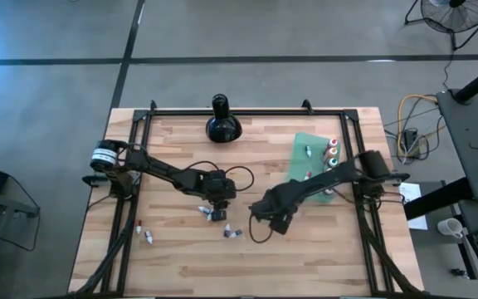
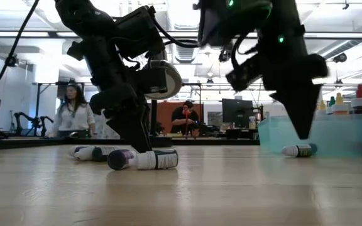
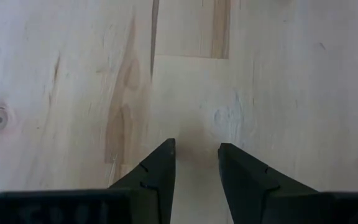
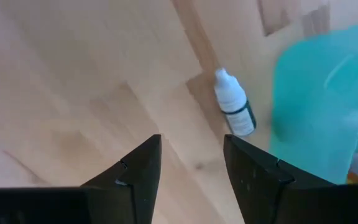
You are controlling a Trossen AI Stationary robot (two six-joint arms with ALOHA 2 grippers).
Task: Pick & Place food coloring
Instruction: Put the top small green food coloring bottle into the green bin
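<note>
Beyond the pale wooden slatted bench (image 1: 181, 257) an open workshop is showing in the low view, with two people (image 2: 73, 113) sitting far back at desks; a black bulbous long-necked object (image 1: 222, 120) is standing near the bench's far edge. On the right side a teal-green plastic bin (image 1: 309, 149) is standing, carrying several upright slim dropper bottles of food coloring with red, green and orange caps (image 1: 332, 151); tiny white-and-dark vials are lying scattered on the bare wood: a pair near the left front (image 1: 144, 232), two by the middle (image 1: 233, 234), and a cluster (image 2: 144, 159) just beside the left end effector (image 1: 216, 209). That left end effector (image 3: 196, 163) is hanging low over bare wood, its two dark fingers (image 3: 160, 165) standing slightly apart with nothing between them. The right end effector (image 4: 191, 163) is hovering near the bench's middle, its fingers likewise parted and empty; one white vial with a dark band (image 4: 234, 111) is lying on its side just ahead of it, beside the bin's edge.
</note>
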